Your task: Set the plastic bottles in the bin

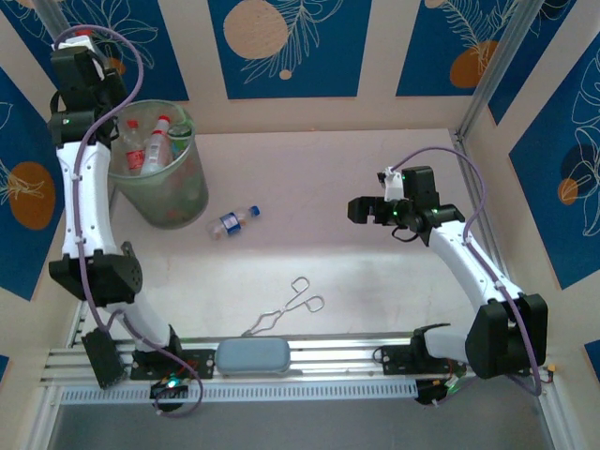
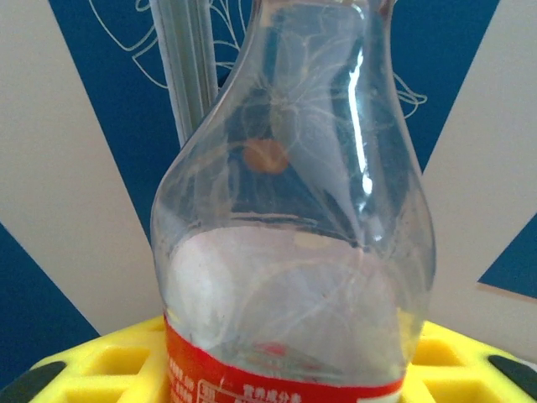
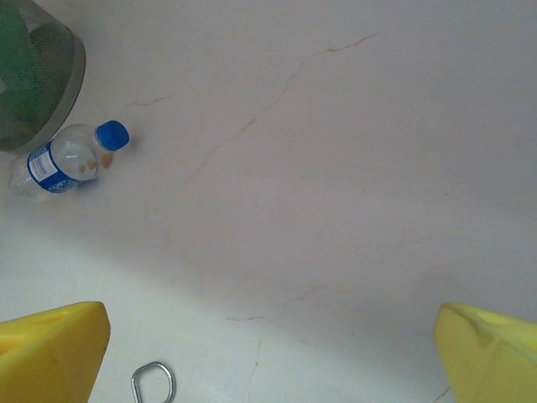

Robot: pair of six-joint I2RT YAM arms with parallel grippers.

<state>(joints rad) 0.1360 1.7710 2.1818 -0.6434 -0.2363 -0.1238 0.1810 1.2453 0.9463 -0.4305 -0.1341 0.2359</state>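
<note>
Right now my left hand (image 2: 285, 374) is closed on a clear plastic bottle (image 2: 294, 243) with a red label band, its thin wall dented and glinting. From above, I think the red speck at that hand is its cap, but it is too small to be sure. The translucent bin (image 1: 192, 155) stands close beside this hand, with red-capped bottles (image 1: 155, 142) inside. My right hand (image 3: 268, 361) is spread wide, and a blue-capped, blue-labelled bottle (image 3: 63, 159) lies ahead to its left, just beside the bin.
</note>
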